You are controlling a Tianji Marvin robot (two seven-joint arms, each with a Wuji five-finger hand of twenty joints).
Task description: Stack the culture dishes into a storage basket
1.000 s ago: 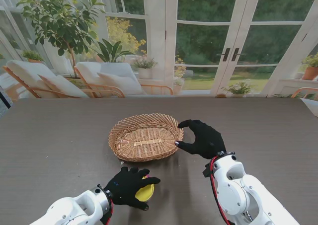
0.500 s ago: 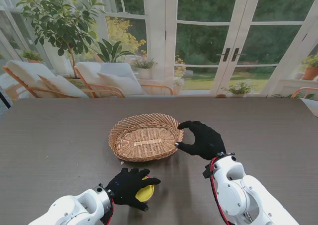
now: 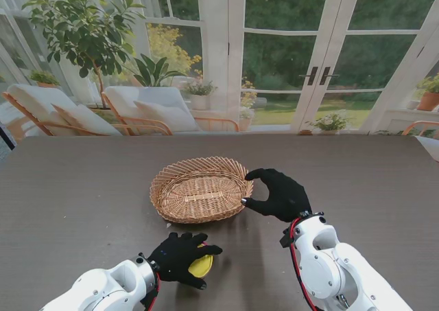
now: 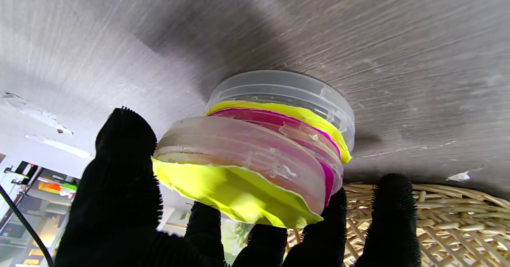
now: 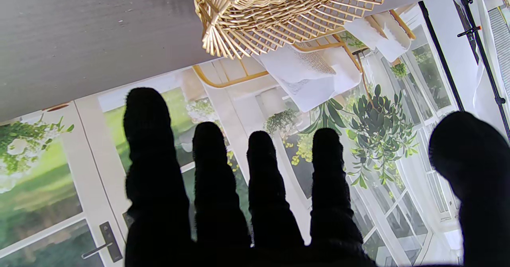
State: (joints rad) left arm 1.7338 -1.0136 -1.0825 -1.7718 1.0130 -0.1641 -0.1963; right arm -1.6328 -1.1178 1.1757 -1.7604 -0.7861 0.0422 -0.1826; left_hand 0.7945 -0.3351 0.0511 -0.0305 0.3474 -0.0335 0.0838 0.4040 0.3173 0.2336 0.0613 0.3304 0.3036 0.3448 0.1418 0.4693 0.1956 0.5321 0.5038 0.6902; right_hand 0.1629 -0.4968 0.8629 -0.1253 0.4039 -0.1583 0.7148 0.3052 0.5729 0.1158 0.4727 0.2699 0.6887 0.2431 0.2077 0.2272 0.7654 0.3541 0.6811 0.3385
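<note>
Left hand (image 3: 180,257), gloved in black, is held over a small pile of dishes (image 4: 255,147) on the table (image 3: 75,194), its fingers (image 4: 127,171) open and spread around it. From the left wrist view the pile shows three round, clear plastic dishes: one resting flat on the table, a second on it with a yellow and pink layer, and the uppermost tilted and pushed off-centre, with a bright yellow face turned toward the palm. From the stand only a yellow patch shows under the glove. The pile sits near me, just short of the basket (image 3: 200,189), an oval wicker one lying toward the middle of the table. Right hand (image 3: 278,193) hovers at the basket's right rim with thumb and fingers spread, holding nothing. The table is dark grey with a fine streaked grain. Behind it runs a backdrop of white glazed doors (image 3: 322,57), garden greenery, a potted tree (image 3: 86,26) and cushioned loungers (image 3: 147,108).
</note>
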